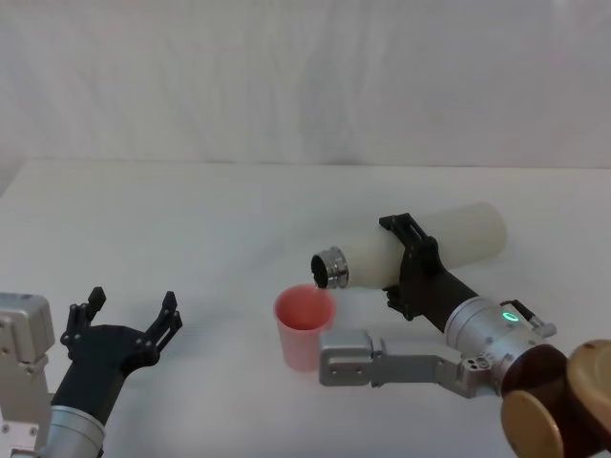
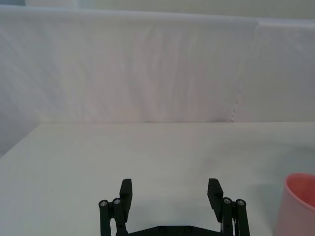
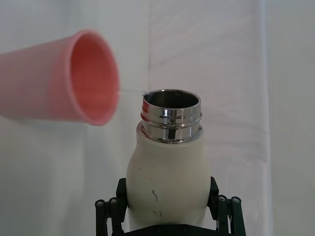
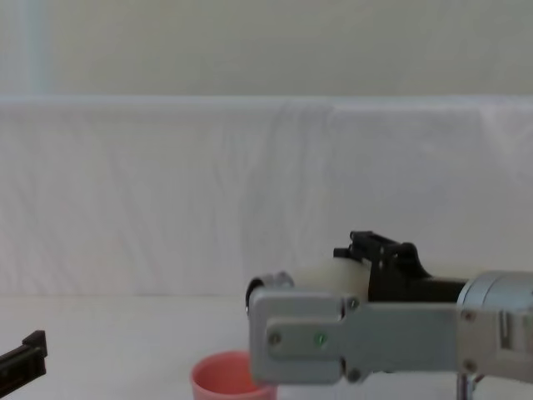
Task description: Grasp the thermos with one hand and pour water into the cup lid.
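1. Take the cup lid as your landmark: in the head view it stands upright on the white table, mouth up, in front of the robot's middle.
2. Your right gripper is clamped around the body of the thermos, one black finger on each side, and holds it lying almost level above the table, off to the right of the cup lid.
3. The thermos's steel neck points toward the cup lid and sits just above and beside its right rim; its closed base points away, farther from the cup lid.
4. The right wrist view gives you what the head view cannot: you look straight along the thermos at its open neck, with the fingers pressed against both flanks (small dark scuffs show on the cream shell). The cup lid lies just past the neck and to one side of it; you cannot tell from here whether water is running.
5. The chest view shows the height: the neck is higher than the cup lid's rim, and the arm's grey link covers much of the bottle.
6. Your left gripper rests well to the left of the cup lid, fingers spread wide and holding nothing; its wrist view confirms the gap between the fingers and catches the cup lid at the frame's edge.
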Available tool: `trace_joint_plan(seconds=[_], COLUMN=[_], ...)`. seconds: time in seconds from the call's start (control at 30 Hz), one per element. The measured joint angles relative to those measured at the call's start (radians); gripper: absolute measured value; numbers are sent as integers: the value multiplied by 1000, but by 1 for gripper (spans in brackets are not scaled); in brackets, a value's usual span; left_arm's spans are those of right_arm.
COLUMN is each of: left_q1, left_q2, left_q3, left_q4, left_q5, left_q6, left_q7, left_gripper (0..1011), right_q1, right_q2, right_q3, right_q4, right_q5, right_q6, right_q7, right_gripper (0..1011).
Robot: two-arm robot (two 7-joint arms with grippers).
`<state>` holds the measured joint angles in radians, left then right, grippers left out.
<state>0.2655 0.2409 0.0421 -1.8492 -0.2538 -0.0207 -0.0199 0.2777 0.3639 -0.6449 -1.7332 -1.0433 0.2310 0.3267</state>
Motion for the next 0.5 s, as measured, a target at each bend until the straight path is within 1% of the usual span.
trace_joint_plan(seconds=[0.03, 0.13, 0.17, 0.2, 0.37, 0.5], left_q1=[0, 0, 0, 0, 0, 0], left_q2=[0, 0, 0, 0, 0, 0], left_q3=[0, 0, 0, 0, 0, 0], left_q4=[0, 0, 0, 0, 0, 0], left_q5=[0, 0, 0, 0, 0, 0], left_q6=[0, 0, 0, 0, 0, 0], left_q7=[0, 0, 0, 0, 0, 0], left_gripper=[1001, 1001, 1001, 1001, 1001, 1001], right_q1=[0, -20, -20, -30, -57, -76], right_q2=[0, 0, 0, 0, 0, -5], right_q3=[0, 26, 26, 36, 78, 113], right_q4=[0, -28, -28, -41, -82, -101], right_q5=[0, 37, 37, 54, 104, 141], right_q6=[0, -3, -3, -6, -11, -12], right_q7=[0, -8, -8, -13, -31, -47], right_gripper=[958, 958, 958, 958, 958, 958])
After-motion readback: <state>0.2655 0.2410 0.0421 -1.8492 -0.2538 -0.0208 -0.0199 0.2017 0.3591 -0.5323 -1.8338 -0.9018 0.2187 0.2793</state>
